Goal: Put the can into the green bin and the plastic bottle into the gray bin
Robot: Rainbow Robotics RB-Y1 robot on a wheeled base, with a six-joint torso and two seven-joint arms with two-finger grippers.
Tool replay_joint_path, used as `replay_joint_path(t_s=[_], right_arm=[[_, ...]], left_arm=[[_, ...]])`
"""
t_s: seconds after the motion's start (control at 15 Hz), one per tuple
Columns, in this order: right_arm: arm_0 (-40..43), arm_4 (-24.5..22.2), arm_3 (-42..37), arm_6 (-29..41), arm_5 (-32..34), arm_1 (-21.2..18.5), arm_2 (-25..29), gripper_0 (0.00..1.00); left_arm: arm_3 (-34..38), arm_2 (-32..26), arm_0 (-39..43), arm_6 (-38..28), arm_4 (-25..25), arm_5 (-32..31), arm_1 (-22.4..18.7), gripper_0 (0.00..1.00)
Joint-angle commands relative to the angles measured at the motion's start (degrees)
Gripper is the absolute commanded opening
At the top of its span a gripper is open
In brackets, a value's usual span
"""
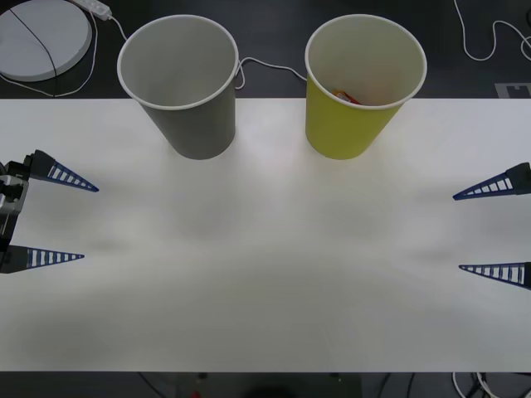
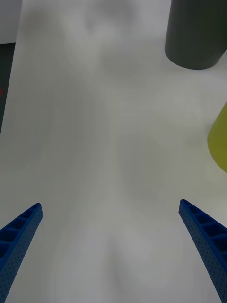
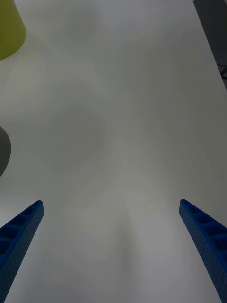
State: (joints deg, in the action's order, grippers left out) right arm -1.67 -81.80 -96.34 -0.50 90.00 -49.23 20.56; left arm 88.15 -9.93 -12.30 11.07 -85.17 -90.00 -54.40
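Note:
The gray bin (image 1: 184,83) stands upright at the table's far edge, left of centre, and its pale inside shows nothing. To its right stands the green bin (image 1: 358,87); a red-orange sliver of the can (image 1: 346,97) peeks over its near rim from inside. The plastic bottle is out of view. My left gripper (image 1: 90,223) hovers open at the table's left edge, holding nothing. My right gripper (image 1: 457,232) is open at the right edge, also with nothing in it. The right wrist view looks past its gripper (image 2: 109,204) at the gray bin (image 2: 195,33) and the green bin (image 2: 220,142).
The white table (image 1: 265,290) stretches bare between the two grippers. Behind it, on the dark floor, lie a round white disc (image 1: 41,37) at the far left and white cables (image 1: 270,68). The left wrist view catches the green bin (image 3: 9,26) and the gray bin's edge (image 3: 3,151).

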Motion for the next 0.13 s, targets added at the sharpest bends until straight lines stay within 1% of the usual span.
replay_joint_path(t_s=[0.07, 0.13], right_arm=[[0.0, 0.0, 0.0, 0.0, 0.0, 0.0, 0.0, 1.0], [0.0, 0.0, 0.0, 0.0, 0.0, 0.0, 0.0, 1.0]], left_arm=[[0.0, 0.0, 0.0, 0.0, 0.0, 0.0, 0.0, 1.0], [0.0, 0.0, 0.0, 0.0, 0.0, 0.0, 0.0, 1.0]])
